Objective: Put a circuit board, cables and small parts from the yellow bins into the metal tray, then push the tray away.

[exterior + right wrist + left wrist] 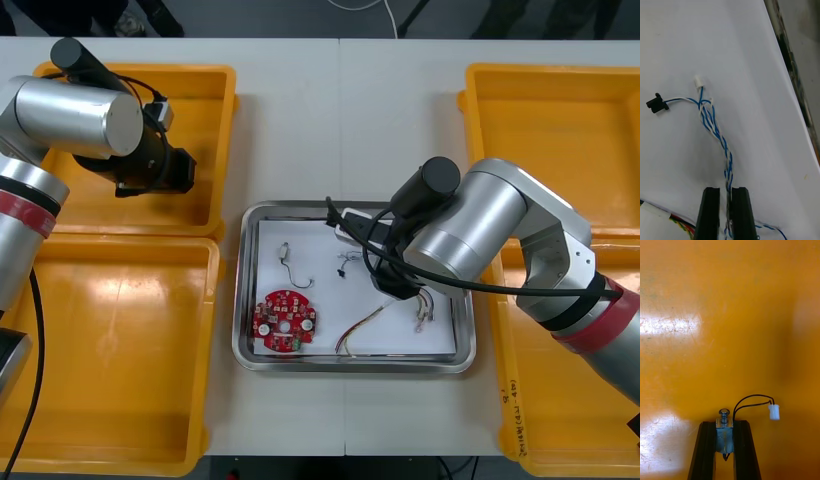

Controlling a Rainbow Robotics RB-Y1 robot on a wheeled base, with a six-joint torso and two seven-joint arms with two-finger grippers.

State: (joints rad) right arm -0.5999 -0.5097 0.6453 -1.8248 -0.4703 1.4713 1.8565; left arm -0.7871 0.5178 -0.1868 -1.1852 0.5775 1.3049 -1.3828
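Note:
My right gripper (pixel 726 192) is opening around a twisted blue and white cable (pixel 711 122) that lies on the white inside of the metal tray (pixel 789 56), its black plug (pixel 655 102) out ahead. In the front view the right arm covers its gripper over the tray (pixel 252 360). A round red circuit board (pixel 285 322), a red and yellow cable (pixel 366 325) and small metal parts (pixel 285 251) also lie in the tray. My left gripper (pixel 724 424) is shut on a small metal part (pixel 724 414) with black wires and a white plug, above the far left yellow bin (pixel 215 110).
Two yellow bins stand at each side: the near left one (pixel 110 340) and the two right ones (pixel 560 110) look bare. The left gripper (pixel 168 170) hangs over the far left bin's floor. Bare table lies in front of and behind the tray.

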